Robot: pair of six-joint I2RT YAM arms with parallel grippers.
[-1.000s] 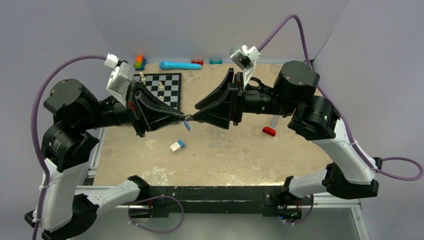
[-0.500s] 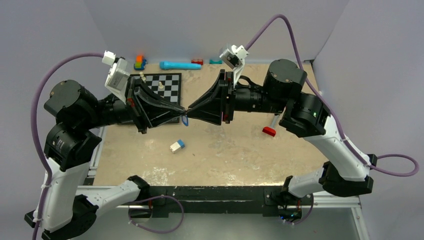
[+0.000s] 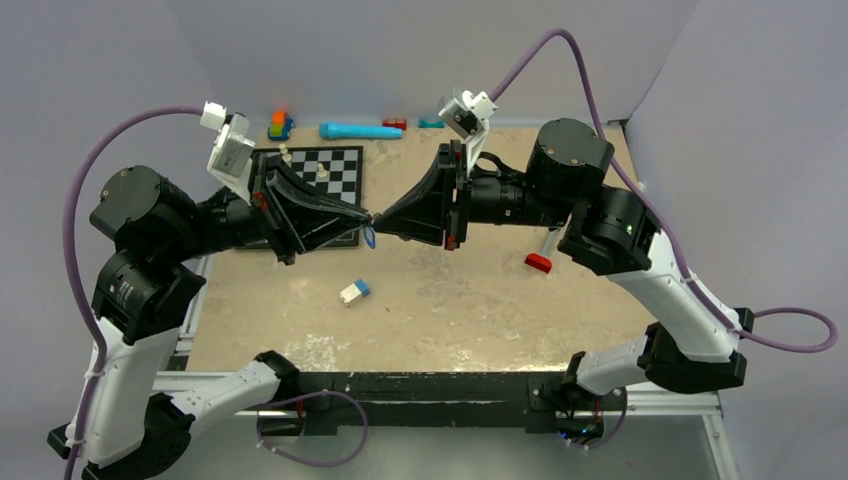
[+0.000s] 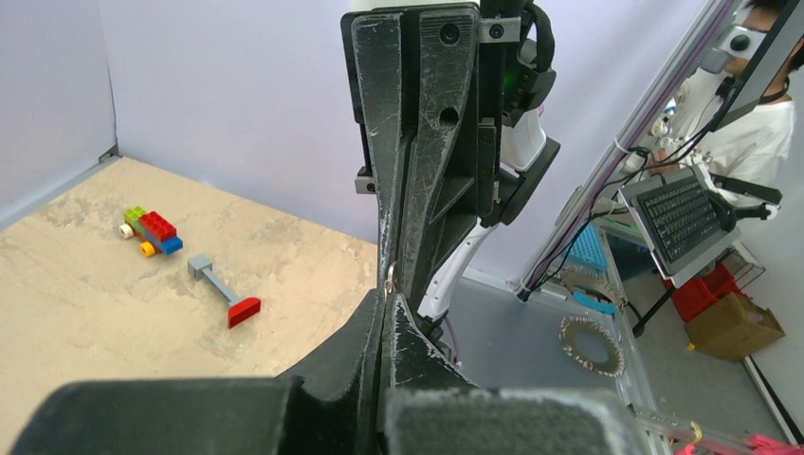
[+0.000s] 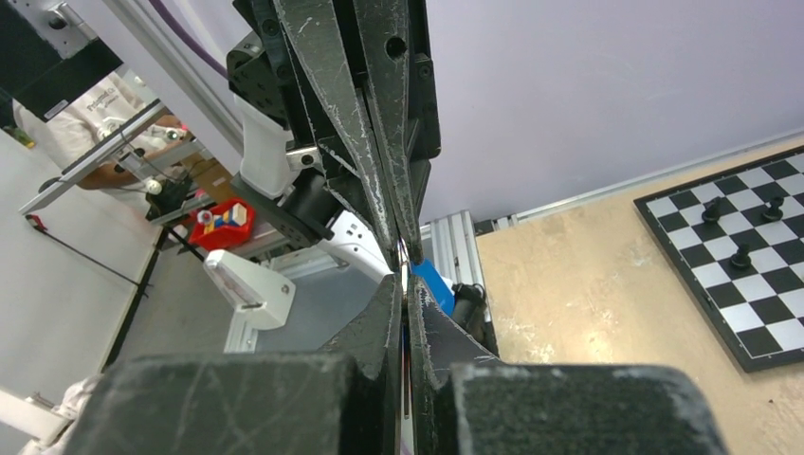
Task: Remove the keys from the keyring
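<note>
Left hand [image 3: 364,222] and right hand [image 3: 379,220] pinch shut tip-to-tip on the keys [image 3: 369,238], near chessboard [image 3: 337,163] and white-and-blue block [image 3: 354,291]

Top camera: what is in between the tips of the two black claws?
A tiny blue-headed key hangs just below where the left gripper and right gripper tips meet. The top view shows it.

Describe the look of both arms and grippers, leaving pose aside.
The left arm and right arm have white links and round black joint housings. A purple cable loops to each wrist, where a white camera sits. The left gripper and right gripper are black, wedge-shaped, scuffed, with small red marks.
</note>
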